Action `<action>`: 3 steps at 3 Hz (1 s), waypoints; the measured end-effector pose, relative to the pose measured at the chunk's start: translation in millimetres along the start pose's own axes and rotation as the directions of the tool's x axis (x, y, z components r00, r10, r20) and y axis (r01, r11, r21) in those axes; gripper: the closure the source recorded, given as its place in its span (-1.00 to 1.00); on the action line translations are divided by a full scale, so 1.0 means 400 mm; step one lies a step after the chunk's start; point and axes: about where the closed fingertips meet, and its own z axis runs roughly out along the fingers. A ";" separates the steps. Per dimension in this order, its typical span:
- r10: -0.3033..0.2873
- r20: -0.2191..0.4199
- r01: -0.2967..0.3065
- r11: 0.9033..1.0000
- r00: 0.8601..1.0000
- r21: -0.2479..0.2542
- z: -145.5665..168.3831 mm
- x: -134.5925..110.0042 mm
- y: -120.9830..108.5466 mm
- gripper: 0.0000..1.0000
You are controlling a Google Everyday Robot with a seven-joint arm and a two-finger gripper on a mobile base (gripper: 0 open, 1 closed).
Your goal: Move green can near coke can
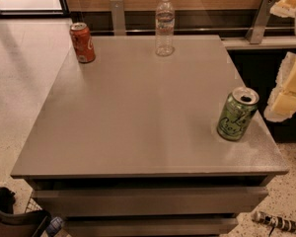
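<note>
Room: pale speckled floor (19,83) around the furniture; wood-panelled wall behind, with metal brackets.
Worktop (138,117): grey, square, drawer fronts below. It carries three upright containers set well apart, which leaves open lanes for reaching.
Gripper (285,46): at the right edge of the view, raised above the worktop's right side. Judged to be held clear ahead of an approach.
Fingers (291,88): cream-padded and spread wide, with nothing between them and touching nothing. The lower one hangs near the green can (238,115) but apart from it.
Clear bottle (165,26): middle of the far edge, capped, well to the right of the coke can (82,42).
Green can: near the right edge, upright, top opened, not yet grasped.
Coke can: far left corner, upright. It is the destination, diagonally across from the green can, so the whole move remains.
</note>
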 end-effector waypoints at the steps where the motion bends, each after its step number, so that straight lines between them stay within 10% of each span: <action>1: 0.002 0.006 -0.002 1.000 1.000 -0.001 0.001 0.001 0.000 -1.00; 3: 0.106 0.242 -0.092 0.993 0.965 -0.069 0.162 0.114 0.043 -1.00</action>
